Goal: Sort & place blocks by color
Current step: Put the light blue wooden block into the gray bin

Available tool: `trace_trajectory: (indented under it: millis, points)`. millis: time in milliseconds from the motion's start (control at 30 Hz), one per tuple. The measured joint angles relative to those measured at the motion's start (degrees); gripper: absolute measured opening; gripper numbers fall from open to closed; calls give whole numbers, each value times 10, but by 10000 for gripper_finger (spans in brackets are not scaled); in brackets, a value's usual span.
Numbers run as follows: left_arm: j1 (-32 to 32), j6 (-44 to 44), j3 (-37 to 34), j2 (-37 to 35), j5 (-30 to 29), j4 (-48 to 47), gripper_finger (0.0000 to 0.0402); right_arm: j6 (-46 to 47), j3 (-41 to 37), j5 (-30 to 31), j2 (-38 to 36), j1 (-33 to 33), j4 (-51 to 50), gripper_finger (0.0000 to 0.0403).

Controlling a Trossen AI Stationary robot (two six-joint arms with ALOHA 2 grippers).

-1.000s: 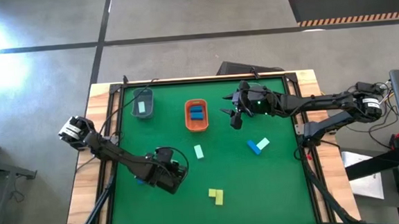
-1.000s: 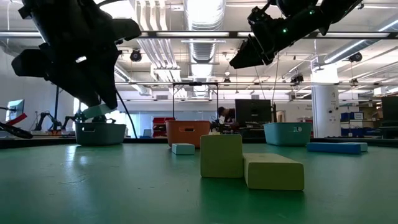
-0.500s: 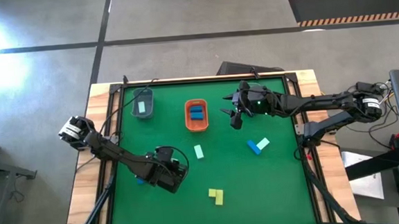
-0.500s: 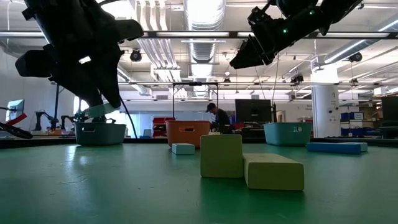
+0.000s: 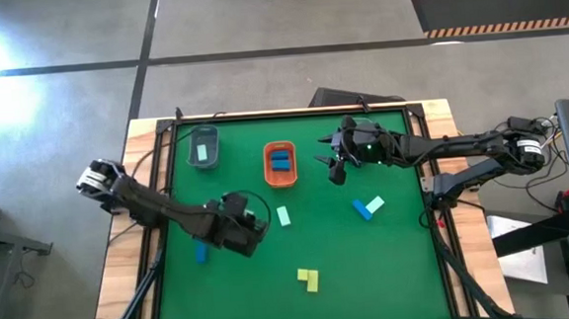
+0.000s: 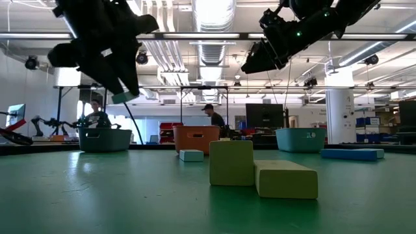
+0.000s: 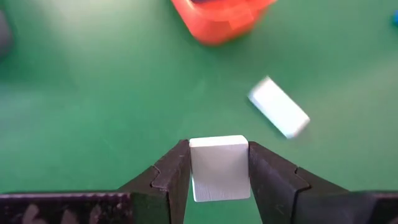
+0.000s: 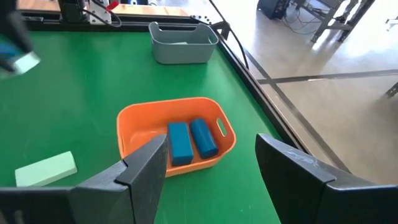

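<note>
My left gripper [image 5: 245,231] hangs over the table's left-middle, shut on a pale mint-green block [image 7: 217,163]. A second mint block [image 5: 284,216] lies flat just right of it, and a dark blue block [image 5: 201,252] lies to its left. Two yellow blocks [image 5: 309,277] lie touching near the near edge. A blue and a mint block [image 5: 368,209] lie together right of centre. My right gripper [image 5: 334,167] hovers open, right of the orange tray [image 5: 281,179], which holds two blue blocks [image 8: 191,140]. The grey tray [image 5: 203,135] holds a mint block. My left gripper pinches the mint block [image 7: 217,149] between its two fingers [image 7: 175,174], one on each of two opposite side faces. The fingers come from above, pointing down. In the low view the block [image 6: 122,96] hangs clear of the table.
The green mat is ringed by a raised black frame [image 5: 149,202] with cables along it. Both trays stand near the far edge. Open mat lies between the yellow blocks and the right-hand pair. People stand in the room beyond the table [image 6: 211,117].
My left gripper has risen and moved a little toward the far edge, carrying the mint block up with it. The blue block on the mat to its left now shows in full. My right arm has kept still.
</note>
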Motion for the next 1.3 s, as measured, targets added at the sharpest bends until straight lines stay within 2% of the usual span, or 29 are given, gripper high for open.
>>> trace_trajectory:
  millis: [167, 367, 667, 933, 1067, 1300]
  points:
    - [62, 93, -2, -46, -34, -38, 127, 0, -4, 0, 0, 0, 1, 233]
    - [170, 208, -9, -79, -80, -63, 127, 0, -10, 0, 0, 0, 0, 233]
    - [358, 373, -11, -82, -82, -60, 127, 9, -12, 0, 0, 0, 0, 233]
    - [501, 451, -33, -81, -80, -32, 127, 21, -13, 0, 0, 0, 0, 233]
    - [542, 463, -65, -81, -78, -12, 128, 25, -13, 0, 0, 0, 0, 233]
    - [555, 467, -115, -81, -79, 54, 128, 27, -13, 0, 0, 0, 0, 233]
